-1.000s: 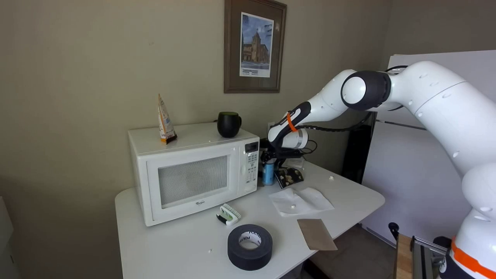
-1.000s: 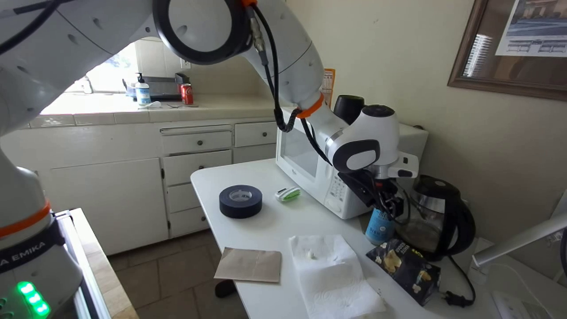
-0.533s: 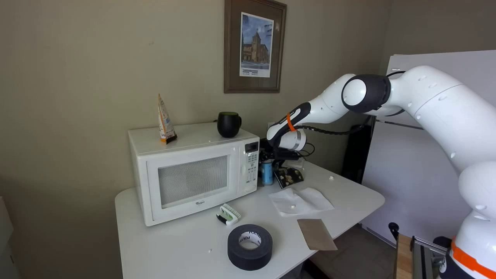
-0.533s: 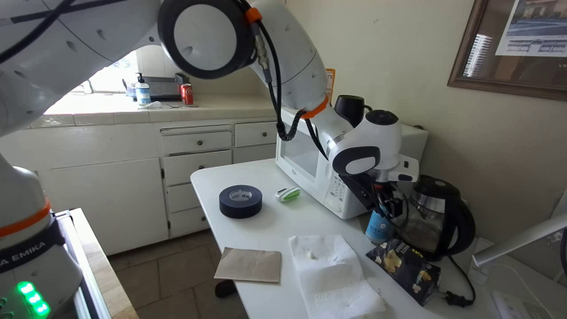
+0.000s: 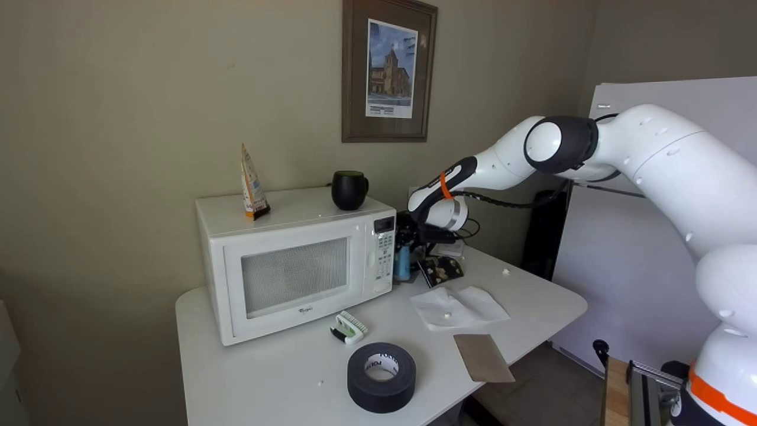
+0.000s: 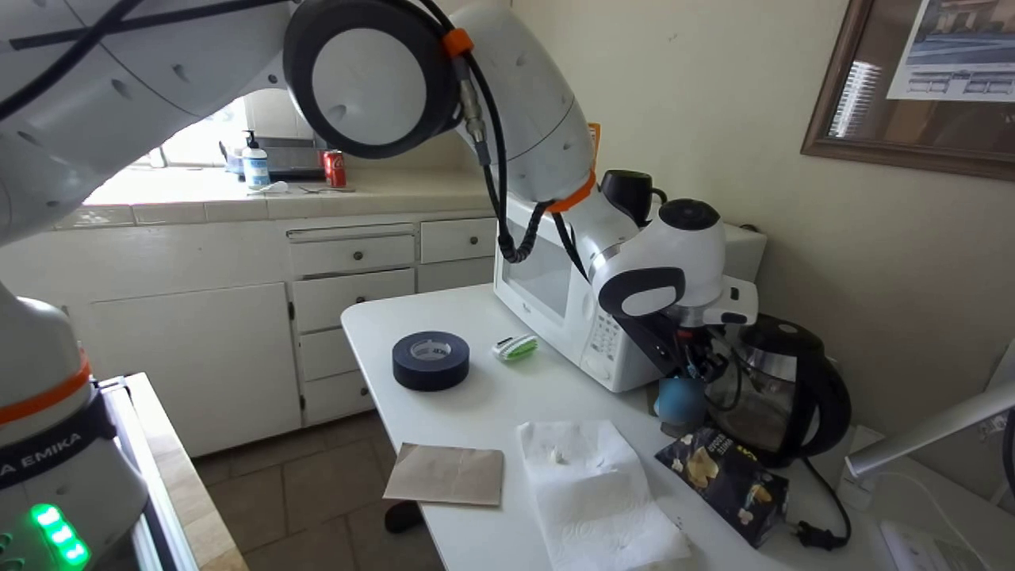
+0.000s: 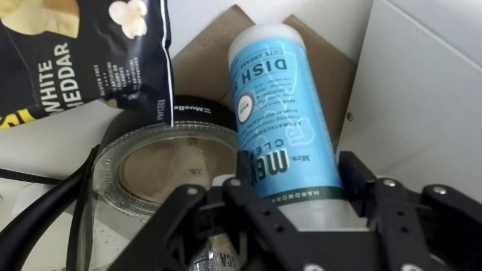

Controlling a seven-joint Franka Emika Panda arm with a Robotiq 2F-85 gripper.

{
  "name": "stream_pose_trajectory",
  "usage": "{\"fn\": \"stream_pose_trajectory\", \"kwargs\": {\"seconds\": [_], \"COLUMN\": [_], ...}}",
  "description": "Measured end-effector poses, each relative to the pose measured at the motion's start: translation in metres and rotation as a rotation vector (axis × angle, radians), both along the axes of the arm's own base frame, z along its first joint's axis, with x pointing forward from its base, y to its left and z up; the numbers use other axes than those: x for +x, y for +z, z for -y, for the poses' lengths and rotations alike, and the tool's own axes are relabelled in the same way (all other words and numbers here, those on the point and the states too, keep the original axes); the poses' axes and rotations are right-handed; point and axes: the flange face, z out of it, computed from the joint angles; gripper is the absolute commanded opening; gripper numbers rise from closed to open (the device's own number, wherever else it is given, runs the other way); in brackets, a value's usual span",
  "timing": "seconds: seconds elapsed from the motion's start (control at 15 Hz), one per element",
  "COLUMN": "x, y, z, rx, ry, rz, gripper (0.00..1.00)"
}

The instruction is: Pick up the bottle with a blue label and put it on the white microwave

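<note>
closing on the bottle with a blue label (image 7: 286, 113) tilted and between the gripper (image 7: 295, 169) fingers, just beside the white microwave (image 5: 301, 272); wrapped in sky blue with dark lettering. looks pale at both ends; bears a dark green band and a red-ringed white oval.

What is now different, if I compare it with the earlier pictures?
In an exterior view, the bottle with a blue label has shifted slightly toward the white microwave, and its base seems lifted. The gripper is still closing around it. The black mug, tape roll and paper towel stayed in place.
</note>
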Motion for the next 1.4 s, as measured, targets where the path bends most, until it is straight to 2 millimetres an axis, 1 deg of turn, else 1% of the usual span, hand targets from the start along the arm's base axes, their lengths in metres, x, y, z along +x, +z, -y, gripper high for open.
{"fn": "stream_pose_trajectory", "kwargs": {"seconds": [0.13,0.27,0.4,0.53,0.73,0.93,1.0,1.2,1.4], "x": [0.002,0.006,0.009,0.012,0.014,0.011,0.010,0.008,0.005], "y": [0.004,0.013,0.031,0.054,0.095,0.134,0.150,0.206,0.266], "z": [-0.001,-0.006,-0.011,-0.016,-0.025,-0.034,-0.038,-0.053,-0.071], "rx": [-0.002,-0.006,-0.023,-0.053,-0.095,-0.117,-0.127,-0.171,-0.216], "ry": [0.006,0.012,0.018,0.022,0.019,0.021,0.023,0.031,0.044], "rz": [0.017,0.038,0.070,0.116,0.196,0.236,0.253,0.329,0.412], "gripper": [0.32,0.31,0.31,0.31,0.31,0.31,0.31,0.31,0.31]}}
